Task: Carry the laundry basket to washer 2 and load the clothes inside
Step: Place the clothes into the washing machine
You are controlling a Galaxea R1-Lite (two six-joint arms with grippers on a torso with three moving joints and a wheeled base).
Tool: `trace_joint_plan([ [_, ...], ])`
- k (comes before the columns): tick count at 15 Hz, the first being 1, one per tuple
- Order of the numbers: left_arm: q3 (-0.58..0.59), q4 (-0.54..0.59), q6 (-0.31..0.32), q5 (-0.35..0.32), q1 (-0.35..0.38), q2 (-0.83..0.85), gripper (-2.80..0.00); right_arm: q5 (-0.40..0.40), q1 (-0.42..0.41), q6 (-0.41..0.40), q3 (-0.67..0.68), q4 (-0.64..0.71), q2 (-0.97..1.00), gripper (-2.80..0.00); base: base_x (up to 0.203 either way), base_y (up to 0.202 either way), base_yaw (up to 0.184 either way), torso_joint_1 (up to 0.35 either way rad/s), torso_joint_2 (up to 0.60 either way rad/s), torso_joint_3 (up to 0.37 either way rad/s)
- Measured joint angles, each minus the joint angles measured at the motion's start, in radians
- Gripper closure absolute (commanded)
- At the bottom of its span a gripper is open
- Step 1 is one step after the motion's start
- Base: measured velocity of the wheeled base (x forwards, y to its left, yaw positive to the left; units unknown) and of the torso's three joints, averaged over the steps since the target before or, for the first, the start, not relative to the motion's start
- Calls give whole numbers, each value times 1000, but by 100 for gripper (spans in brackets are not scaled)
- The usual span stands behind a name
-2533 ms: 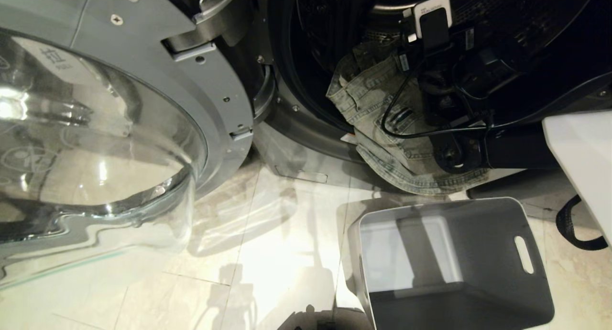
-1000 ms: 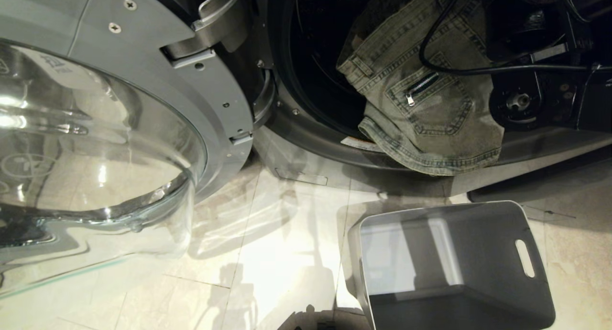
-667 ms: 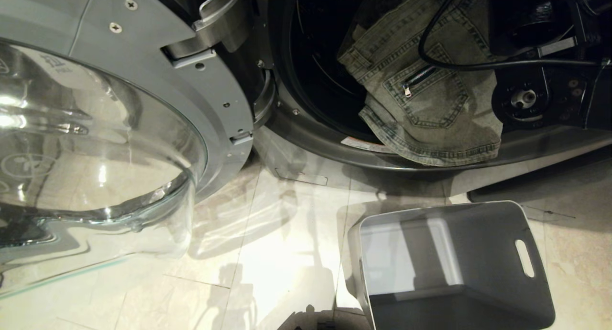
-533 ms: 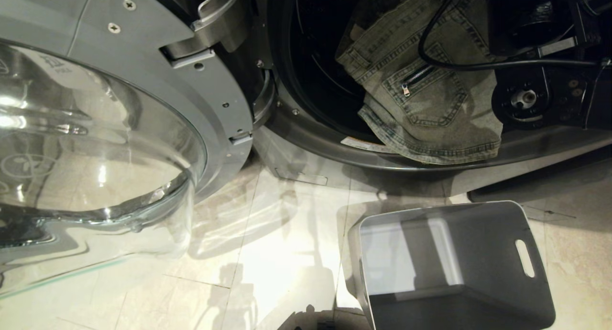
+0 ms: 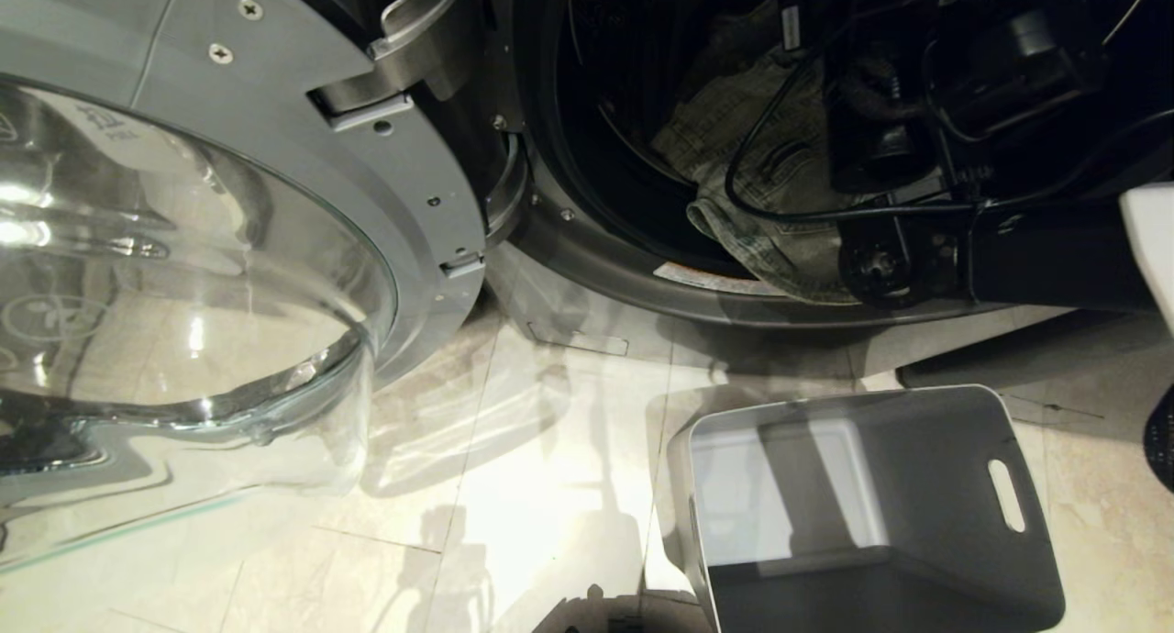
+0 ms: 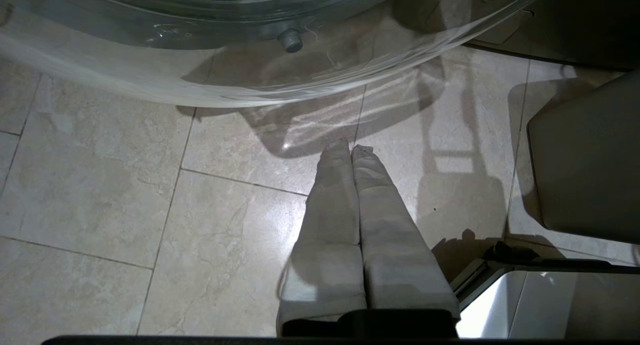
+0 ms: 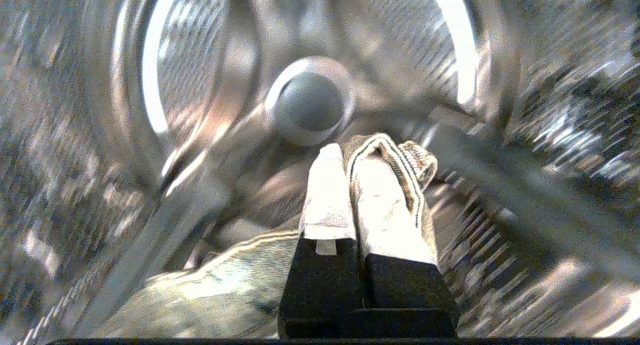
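I am in the loading step. My right gripper [image 7: 350,150] is reaching in through the washer's [image 5: 587,257] open mouth, its fingers pinched tight on a fold of the clothes [image 5: 761,183], with the drum's back wall and centre hub ahead of it in the right wrist view. From the head view, most of the denim is past the door seal, but one hem lies draped over the lower lip of the opening, beside a small sticker on the seal. The laundry basket [image 5: 1018,560] stands on the floor [image 5: 514,486] just in front of the washer, below the opening, with nothing in it. The glass door [image 5: 183,275] is swung wide to the left of the opening. My left gripper [image 6: 351,152] hangs parked low over the tiles near the door's glass, fingers pressed together and holding nothing.

My judgement: the next move calls for carrying the bundle deeper toward the drum's back, so the trailing hem clears the lip, and only then letting go and drawing the arm out without snagging its cable on the fabric.

Writing: I can read none. The seal sticker is too small, and no number label on the washer is in view.
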Motion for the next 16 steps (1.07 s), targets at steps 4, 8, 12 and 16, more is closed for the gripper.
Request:
trace_joint_plan([
  [4, 0, 0, 0, 0, 0, 0, 0, -24, -7, 3, 7, -15, 100, 0, 0, 0, 0, 0, 0, 0],
  [8, 0, 0, 0, 0, 0, 0, 0, -35, -33, 5, 8, -12, 155, 0, 0, 0, 0, 0, 0, 0],
  [12, 0, 0, 0, 0, 0, 0, 0, -34, -49, 5, 8, -11, 176, 0, 0, 0, 0, 0, 0, 0],
  [16, 0, 0, 0, 0, 0, 0, 0, -34, -56, 4, 9, -5, 179, 0, 0, 0, 0, 0, 0, 0],
])
